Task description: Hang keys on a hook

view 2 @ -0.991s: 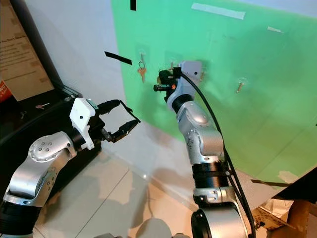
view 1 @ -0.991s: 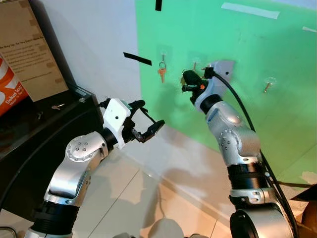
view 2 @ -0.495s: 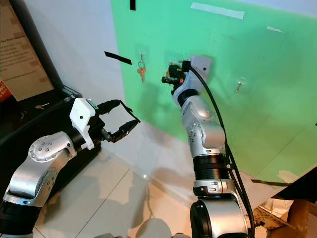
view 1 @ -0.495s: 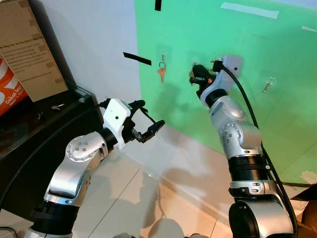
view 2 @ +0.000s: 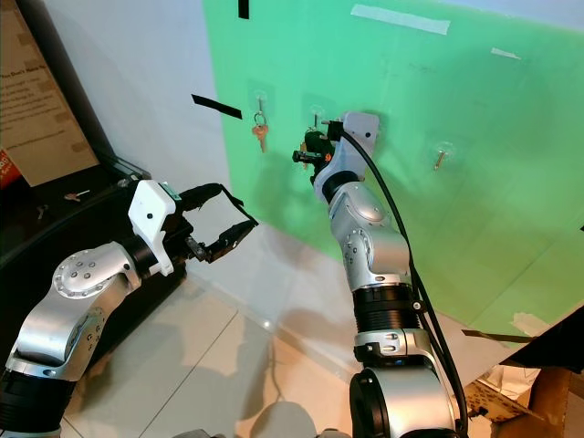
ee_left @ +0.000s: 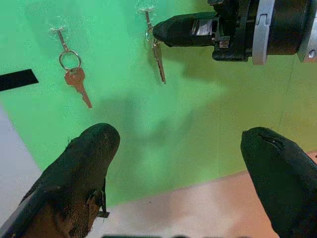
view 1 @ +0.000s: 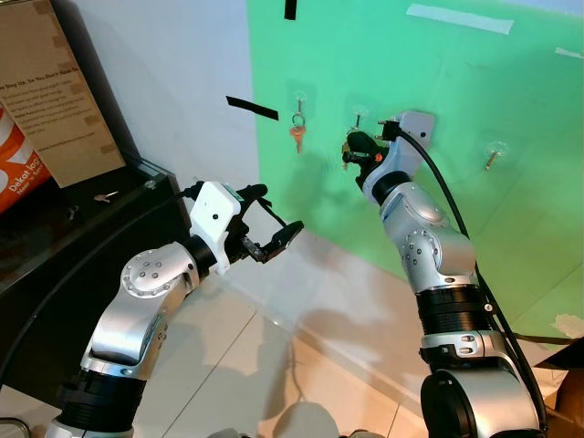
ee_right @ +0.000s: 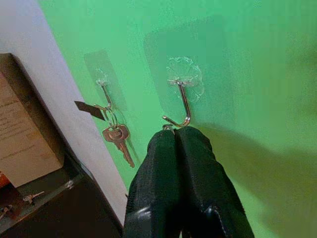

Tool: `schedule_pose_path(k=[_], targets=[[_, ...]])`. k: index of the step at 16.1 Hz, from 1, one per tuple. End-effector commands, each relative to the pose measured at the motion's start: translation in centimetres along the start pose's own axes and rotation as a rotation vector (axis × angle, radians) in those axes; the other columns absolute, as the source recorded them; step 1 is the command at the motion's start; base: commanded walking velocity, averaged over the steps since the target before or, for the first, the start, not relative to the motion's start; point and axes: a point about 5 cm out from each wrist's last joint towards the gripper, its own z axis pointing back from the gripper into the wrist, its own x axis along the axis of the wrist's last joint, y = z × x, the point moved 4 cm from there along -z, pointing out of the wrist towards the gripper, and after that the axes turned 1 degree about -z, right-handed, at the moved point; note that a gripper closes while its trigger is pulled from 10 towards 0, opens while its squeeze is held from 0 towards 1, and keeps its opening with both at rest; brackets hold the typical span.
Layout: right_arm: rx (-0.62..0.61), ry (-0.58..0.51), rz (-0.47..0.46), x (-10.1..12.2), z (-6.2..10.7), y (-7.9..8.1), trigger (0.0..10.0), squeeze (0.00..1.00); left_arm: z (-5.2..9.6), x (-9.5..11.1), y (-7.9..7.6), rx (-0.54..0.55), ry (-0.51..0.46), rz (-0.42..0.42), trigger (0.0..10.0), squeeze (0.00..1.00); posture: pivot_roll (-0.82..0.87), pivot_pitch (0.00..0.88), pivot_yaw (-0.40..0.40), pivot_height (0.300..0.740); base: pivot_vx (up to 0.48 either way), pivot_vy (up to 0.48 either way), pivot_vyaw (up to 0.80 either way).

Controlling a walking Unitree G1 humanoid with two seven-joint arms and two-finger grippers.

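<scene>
Your right gripper (ee_right: 174, 135) is pressed together at the tip of a clear-backed metal hook (ee_right: 180, 102) on the green wall (view 1: 511, 82), pinching the ring of a slim brass-coloured key (ee_left: 158, 58) that hangs straight down just below the hook's curl. On the neighbouring hook (ee_left: 60, 37) a copper-coloured key (ee_left: 77, 82) dangles from a round ring. Your left gripper (view 1: 276, 222) hovers well apart from the wall, fingers spread wide, beside the dark bench (view 1: 82, 228).
</scene>
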Motion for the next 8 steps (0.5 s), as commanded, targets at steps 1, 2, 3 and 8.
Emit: schedule_pose_path(k=[1,2,3,8], targets=[[0.021,-0.001,-0.004,0.3,-0.2,0.3,10.0,0.0,-0.1,0.4,0.0,-0.013,-0.004,-0.022,10.0,0.16,-0.02,0.0,0.013,0.74,0.0,0.0,0.0],[0.035,0.001,-0.004,0.3,-0.1,0.5,10.0,0.0,-0.1,0.4,0.0,-0.012,-0.003,-0.022,10.0,0.16,-0.02,0.0,0.013,0.74,0.0,0.0,0.0],[0.047,-0.007,-0.01,0.4,-0.1,0.6,10.0,0.0,-0.1,0.4,0.0,-0.012,-0.004,-0.023,10.0,0.16,-0.02,0.0,0.013,0.74,0.0,0.0,0.0],[0.118,-0.045,-0.04,1.4,0.1,1.6,10.0,0.0,-0.1,0.4,0.0,-0.014,-0.004,-0.022,10.0,0.17,-0.03,0.0,0.015,0.74,0.0,0.0,0.0]])
